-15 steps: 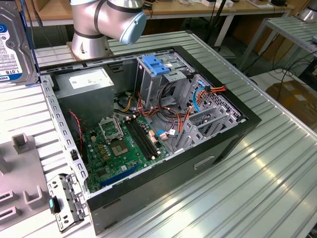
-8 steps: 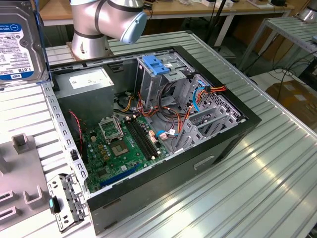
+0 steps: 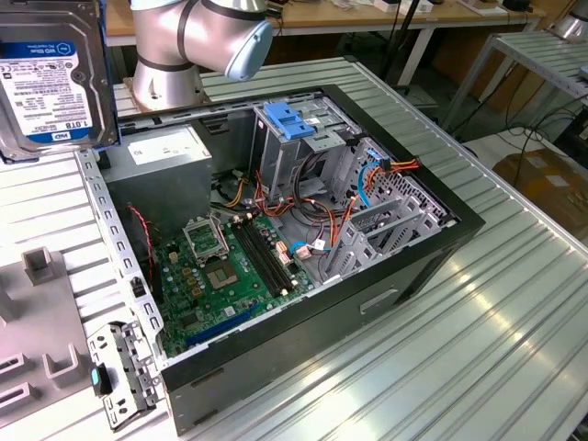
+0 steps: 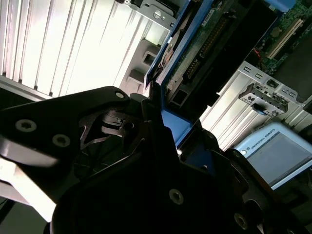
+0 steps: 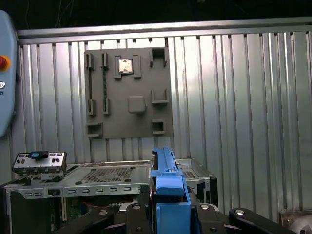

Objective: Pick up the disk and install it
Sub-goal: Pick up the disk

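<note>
The disk [image 3: 53, 78] hangs in the air at the exterior view's upper left, with its white and blue label facing the camera, well above the table and to the side of the open computer case [image 3: 294, 230]. In the first wrist view I see it edge-on, as a blue side rail [image 5: 168, 187] standing between the black fingers of my gripper [image 5: 168, 214]. The second wrist view shows that blue rail [image 4: 176, 127] and the disk's green circuit board [image 4: 209, 44] running out from the gripper [image 4: 163, 146]. The gripper is shut on the disk.
Inside the case are a motherboard [image 3: 225, 266], loose cables and a tall metal cage with a blue latch [image 3: 292, 124]. A grey fixture plate [image 5: 129, 92] lies on the ribbed metal table beside the case. The arm's base [image 3: 170, 50] stands behind the case. A teach pendant [image 4: 278, 151] lies nearby.
</note>
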